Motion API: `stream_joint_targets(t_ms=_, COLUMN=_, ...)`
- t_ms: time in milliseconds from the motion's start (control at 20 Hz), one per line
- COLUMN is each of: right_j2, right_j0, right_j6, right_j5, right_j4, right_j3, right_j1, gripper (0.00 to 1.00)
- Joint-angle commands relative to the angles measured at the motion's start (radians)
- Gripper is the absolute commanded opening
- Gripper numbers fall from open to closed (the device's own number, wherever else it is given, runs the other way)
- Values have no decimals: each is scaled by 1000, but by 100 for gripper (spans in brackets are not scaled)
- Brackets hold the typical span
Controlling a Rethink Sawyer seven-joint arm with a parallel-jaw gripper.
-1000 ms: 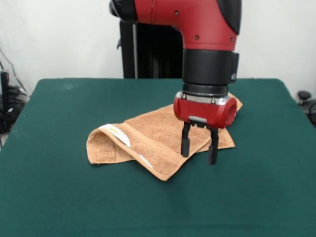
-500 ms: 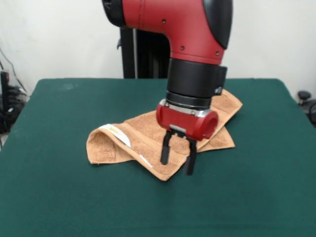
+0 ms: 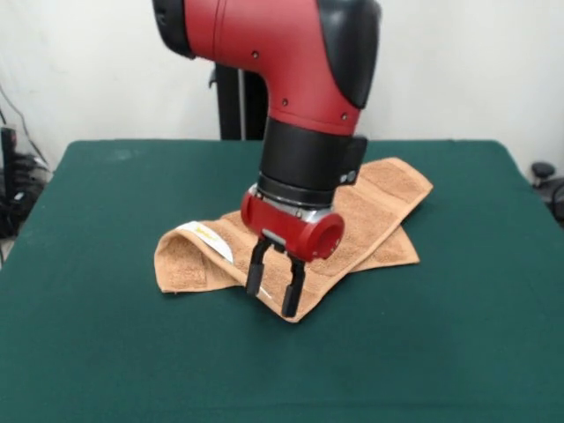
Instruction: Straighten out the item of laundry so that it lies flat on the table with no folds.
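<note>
The orange-tan towel [image 3: 374, 211] lies folded and rumpled on the green table [image 3: 106, 352], near its middle. Its left end is doubled over, with the white label [image 3: 207, 240] showing on the fold. A pointed folded corner reaches toward the front. My gripper [image 3: 273, 287] hangs from the red arm just over that front corner. Its two black fingers [image 3: 256, 273] stand apart, open, with nothing between them. The arm hides the towel's middle.
The robot's black pedestal [image 3: 233, 97] stands behind the table's far edge. Cables and dark gear [image 3: 13, 181] lie off the table at the left, and a dark object [image 3: 546, 176] at the right edge.
The arm has swung to the left and a little forward, carrying the open gripper from the towel's right part to its front corner. The towel has not moved.
</note>
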Motion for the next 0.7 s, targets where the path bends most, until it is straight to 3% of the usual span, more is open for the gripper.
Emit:
stream_joint_targets(t_ms=50, right_j2=52, right_j0=-5, right_j6=110, right_j5=110, right_j4=62, right_j3=-12, right_j1=98, gripper=100)
stream_joint_targets(t_ms=700, right_j2=174, right_j0=-80, right_j6=16, right_j5=183, right_j4=56, right_j3=1, right_j1=108, gripper=100)
